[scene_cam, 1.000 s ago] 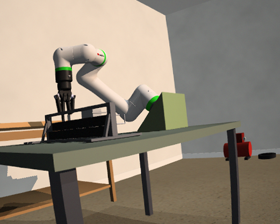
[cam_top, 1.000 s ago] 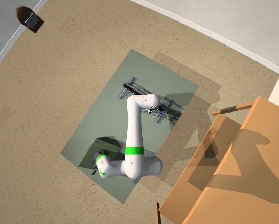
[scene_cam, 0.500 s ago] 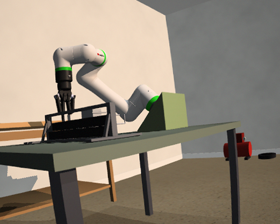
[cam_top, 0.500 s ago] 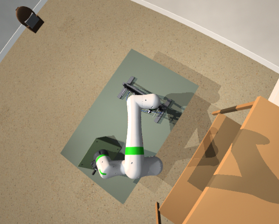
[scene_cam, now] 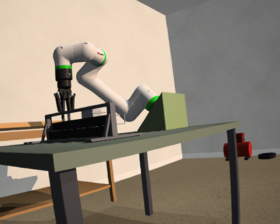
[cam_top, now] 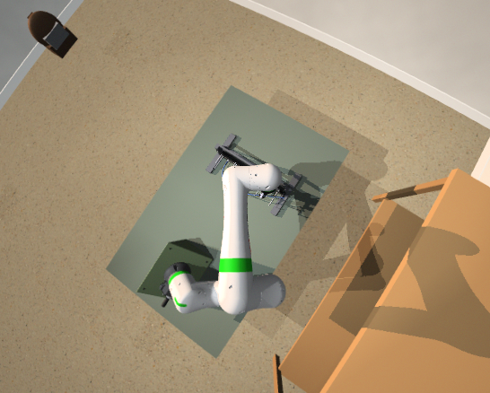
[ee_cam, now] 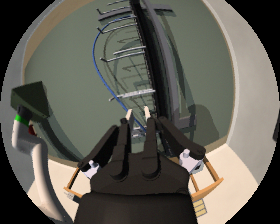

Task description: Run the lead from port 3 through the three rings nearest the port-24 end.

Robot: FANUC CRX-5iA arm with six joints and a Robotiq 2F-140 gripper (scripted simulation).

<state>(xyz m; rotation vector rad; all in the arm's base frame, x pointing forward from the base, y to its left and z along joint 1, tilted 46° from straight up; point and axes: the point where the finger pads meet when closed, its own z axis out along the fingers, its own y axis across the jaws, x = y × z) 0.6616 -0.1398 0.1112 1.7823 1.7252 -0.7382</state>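
A white robot arm [cam_top: 235, 215] [scene_cam: 100, 90] [ee_cam: 37, 160] reached from a green wedge-shaped pedestal [cam_top: 188, 251] [scene_cam: 176, 111] [ee_cam: 41, 90] over a grey-green table [cam_top: 179, 197] [scene_cam: 182, 138] [ee_cam: 65, 65], its black gripper [cam_top: 263, 195] [scene_cam: 66, 119] [ee_cam: 139, 112] pointing down at a dark rack [cam_top: 242, 158] [scene_cam: 112, 119] [ee_cam: 167, 65]. The rack stood upright on flat feet, wholly on the tabletop. The gripper's two pale fingertips stood a little apart, with nothing pinched between them, on the side of the rack where thin metal rings [cam_top: 272, 199] [scene_cam: 124, 118] [ee_cam: 132, 94] stuck out. The blue lead [cam_top: 223, 170] [ee_cam: 95, 55] bowed outward from the rack's far end in the wrist view, then slanted back to the area just beyond the fingertips. Whether it lay inside any ring could not be told, and its free end could not be made out. The port numbers were too small to read. A wooden bench [cam_top: 417, 341] [scene_cam: 21, 131] [ee_cam: 212, 185] stood near the table, and a red tank [scene_cam: 237, 149] sat on the floor.
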